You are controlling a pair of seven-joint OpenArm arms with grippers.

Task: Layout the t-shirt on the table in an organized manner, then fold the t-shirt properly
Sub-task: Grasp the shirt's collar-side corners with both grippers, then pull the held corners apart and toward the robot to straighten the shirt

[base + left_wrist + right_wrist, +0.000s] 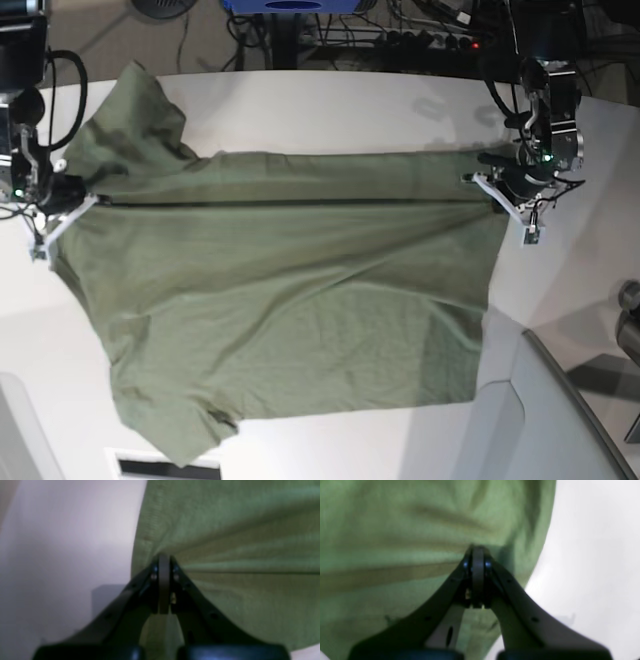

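Overhead, one olive-green t-shirt (290, 290) lies spread across one white worktop (330, 110), stretched between two robot arms, one at each end of the cloth. At the base view's left edge the right gripper (75, 192) is clamped tight on the shirt at the sleeve end, its black arm reaching in from the frame's left side; at the view's right the left gripper (497, 185) is likewise pinched shut on the straight hem edge, its arm coming down from the upper right corner. A taut fold line runs across the garment between the two grips, with the fabric above it doubled over and the rest lying flat toward the near side, creased in places. Only this base view shows both sleeves, one pointing up at the far left and one hanging at the bottom left, along with a grey-white angled panel (540, 420) at the lower right and a tangle of cables (420, 30) beyond the worktop. The left wrist view adds what the wide shot cannot: the closed black fingers (153, 580) meeting on a stitched hem, with bare worktop (62, 542) to one side. The right wrist view shows its own fingers (465, 575) pressed together on bunched green cloth (407, 542), folds radiating from the pinch, pale worktop (595, 555) beside it.
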